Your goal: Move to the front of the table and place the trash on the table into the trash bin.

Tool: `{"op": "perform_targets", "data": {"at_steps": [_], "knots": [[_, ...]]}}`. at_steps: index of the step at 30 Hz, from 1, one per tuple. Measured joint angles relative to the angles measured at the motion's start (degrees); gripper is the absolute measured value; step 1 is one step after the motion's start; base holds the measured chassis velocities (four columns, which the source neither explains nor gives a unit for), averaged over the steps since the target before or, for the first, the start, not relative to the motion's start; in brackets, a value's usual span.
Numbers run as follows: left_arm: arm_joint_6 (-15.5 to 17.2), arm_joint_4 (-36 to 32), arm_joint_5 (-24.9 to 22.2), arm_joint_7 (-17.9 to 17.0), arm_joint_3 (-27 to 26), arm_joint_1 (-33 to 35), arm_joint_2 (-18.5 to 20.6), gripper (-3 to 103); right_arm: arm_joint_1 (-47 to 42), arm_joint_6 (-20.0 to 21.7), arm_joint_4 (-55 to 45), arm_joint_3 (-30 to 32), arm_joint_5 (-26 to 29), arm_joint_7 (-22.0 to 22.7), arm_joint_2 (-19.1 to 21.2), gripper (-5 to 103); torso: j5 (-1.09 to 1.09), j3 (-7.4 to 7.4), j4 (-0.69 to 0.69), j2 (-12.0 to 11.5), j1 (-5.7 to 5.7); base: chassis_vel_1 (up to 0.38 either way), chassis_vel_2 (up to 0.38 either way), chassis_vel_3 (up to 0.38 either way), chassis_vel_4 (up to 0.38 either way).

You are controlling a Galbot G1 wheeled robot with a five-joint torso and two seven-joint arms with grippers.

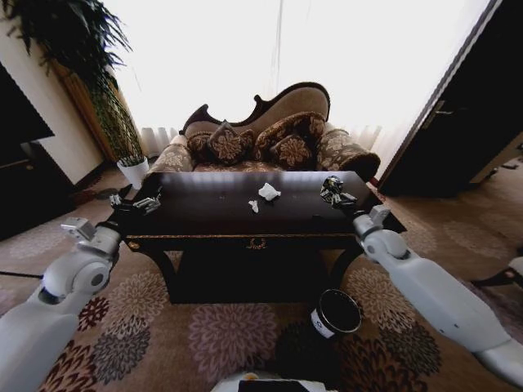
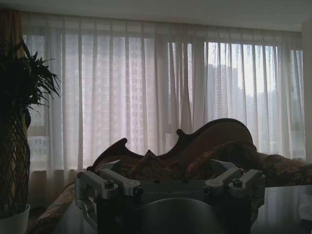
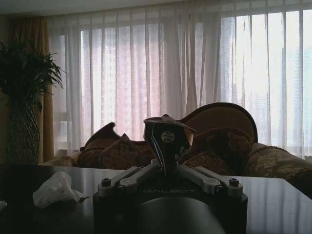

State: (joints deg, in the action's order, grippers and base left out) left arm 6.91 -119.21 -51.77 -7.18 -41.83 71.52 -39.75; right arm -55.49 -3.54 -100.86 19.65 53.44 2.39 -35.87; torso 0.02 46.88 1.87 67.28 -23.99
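The dark glossy table stands straight ahead, its top also seen in the right wrist view. Two bits of white paper trash lie near its middle: a crumpled wad and a smaller scrap. My right gripper hovers over the table's right end, shut on a small dark shiny piece of trash. Over the left end my left gripper stands open with nothing in it. The black trash bin sits on the carpet below the table's front right.
A patterned sofa with cushions stands close behind the table. A tall plant in a white pot is at the back left, beside a dark cabinet. A dark door is at the right. Patterned carpet lies in front.
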Motion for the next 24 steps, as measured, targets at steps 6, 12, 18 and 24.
{"op": "perform_targets", "data": {"at_steps": [6,12,18,24], "knots": [[0.0,0.0,0.0,-0.1,0.0,0.0,0.0,100,-21.0,-1.2,-8.0,17.9,-3.9,0.7,-3.2,0,0.01,0.00,-0.02,0.0,0.00,0.000,0.000,0.000,0.000],[0.0,0.0,0.0,0.0,0.0,0.0,0.0,100,-32.5,-5.0,-10.7,27.6,-6.9,-0.8,-9.9,0,-0.02,0.00,-0.02,0.0,0.01,0.000,0.000,0.000,0.000],[0.0,0.0,0.0,0.0,0.0,0.0,0.0,100,-40.6,-9.2,-11.1,31.3,-12.7,-2.5,-17.4,0,-0.05,0.00,-0.01,0.0,0.01,0.000,0.000,0.000,0.000],[0.0,0.0,0.0,0.0,0.0,0.0,0.0,100,-43.2,-12.5,-6.7,30.6,-16.8,-3.5,-23.4,0,-0.02,0.01,-0.01,0.0,0.01,0.000,0.000,0.000,0.000]]}}
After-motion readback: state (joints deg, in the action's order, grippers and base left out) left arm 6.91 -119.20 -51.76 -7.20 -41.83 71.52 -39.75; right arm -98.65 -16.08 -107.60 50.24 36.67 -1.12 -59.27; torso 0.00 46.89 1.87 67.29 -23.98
